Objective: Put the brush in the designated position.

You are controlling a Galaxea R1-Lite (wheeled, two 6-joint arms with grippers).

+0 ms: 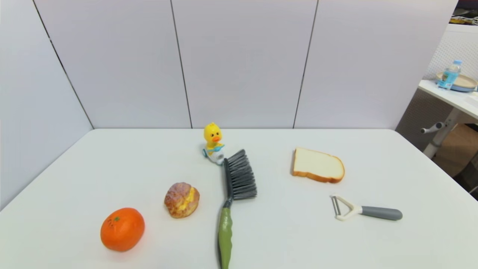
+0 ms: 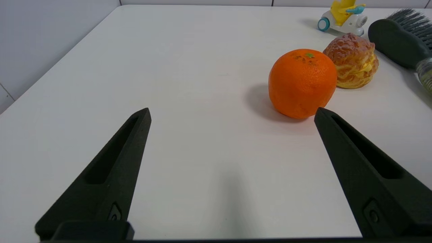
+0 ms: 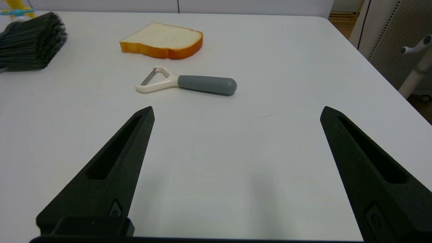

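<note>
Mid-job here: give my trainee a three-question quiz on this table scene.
1. True or false: the long brush with grey-black bristles and olive-green handle is held by a gripper.
2. Which lies nearest the bristles? A) round orange fruit B) yellow duck toy on a scooter C) white peeler with grey handle
3. Fill in: the slice of white bread lies on the brush's ____ side, robot's own.

Key: 1 false, the left gripper and right gripper both have jaws open, over bare table. 2 B. 3 right.
</note>
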